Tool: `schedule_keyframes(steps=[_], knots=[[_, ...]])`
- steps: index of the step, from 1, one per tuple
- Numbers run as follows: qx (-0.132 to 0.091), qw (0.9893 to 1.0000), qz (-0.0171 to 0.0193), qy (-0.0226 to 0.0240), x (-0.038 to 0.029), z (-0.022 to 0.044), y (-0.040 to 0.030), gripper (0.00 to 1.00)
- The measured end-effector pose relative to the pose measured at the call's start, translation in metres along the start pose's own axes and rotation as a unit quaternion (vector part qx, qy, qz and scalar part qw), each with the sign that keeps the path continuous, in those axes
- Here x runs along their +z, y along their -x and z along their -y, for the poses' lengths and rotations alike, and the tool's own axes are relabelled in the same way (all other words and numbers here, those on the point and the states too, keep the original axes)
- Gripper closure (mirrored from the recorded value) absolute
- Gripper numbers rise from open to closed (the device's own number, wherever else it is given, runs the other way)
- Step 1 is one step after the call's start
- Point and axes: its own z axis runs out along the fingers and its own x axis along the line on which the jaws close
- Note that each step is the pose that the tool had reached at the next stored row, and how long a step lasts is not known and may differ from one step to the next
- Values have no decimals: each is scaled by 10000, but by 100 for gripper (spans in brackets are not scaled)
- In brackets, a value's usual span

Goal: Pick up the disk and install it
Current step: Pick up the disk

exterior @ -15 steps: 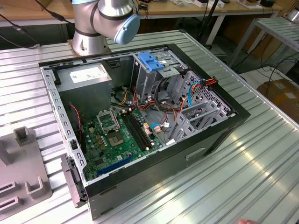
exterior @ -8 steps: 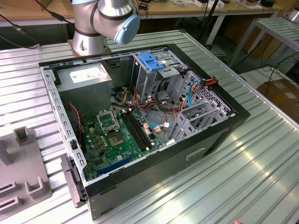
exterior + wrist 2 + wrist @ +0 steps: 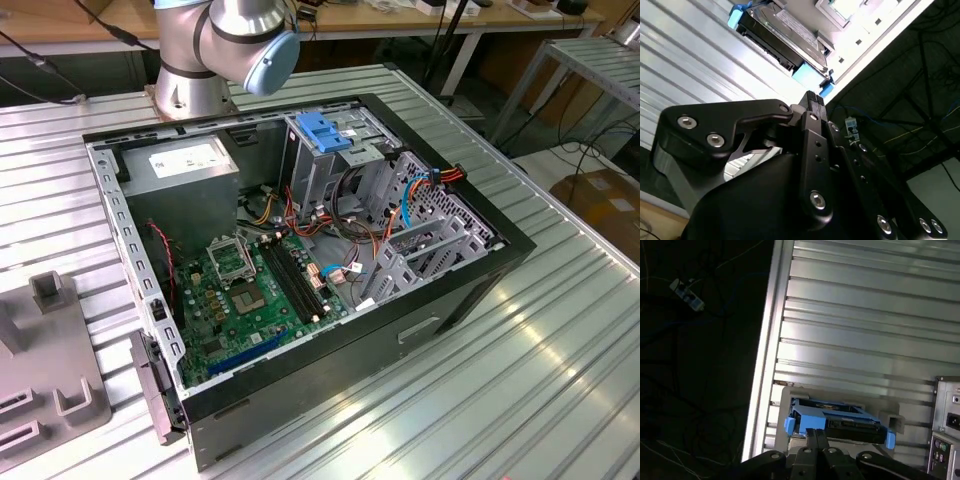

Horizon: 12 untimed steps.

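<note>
1. The gripper (image 3: 813,99) appears in both wrist views. Its two black fingers (image 3: 811,436) are pressed together tip to tip, with no gap between them and nothing held.
2. The disk (image 3: 840,418), a grey metal drive in a bright blue carrier, sits in a pale grey holder (image 3: 785,401). The holder rests on the ribbed metal desk (image 3: 865,315), close to the desk's edge.
3. In the first wrist view the fingertips lie just in front of the disk's near edge. Whether they touch it cannot be told.
4. In the second wrist view the disk's labelled face and one blue corner of the carrier lie just beyond the fingertips.
5. In the exterior view an open computer case (image 3: 470,290) lies on its side at the centre of the desk, with its green motherboard (image 3: 250,290) exposed.
6. The arm base (image 3: 190,70) stands at 11 o'clock from the case.
7. A metal drive cage (image 3: 310,175) topped by a fixed blue latch (image 3: 322,132) rises at 12 o'clock inside the case.
8. A grey fixture (image 3: 55,385) lies at 8 o'clock from the case, apart from it.
</note>
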Motion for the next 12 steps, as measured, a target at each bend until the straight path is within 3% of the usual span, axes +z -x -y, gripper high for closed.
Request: schedule_keyframes(steps=[3, 6, 12], knots=[[-209, 9998, -10, 4, 0, -1, -3, 89], [-725, 9974, -31, 14, 1, -1, -7, 89], [-1212, 9926, -53, 23, 0, -1, -8, 89]])
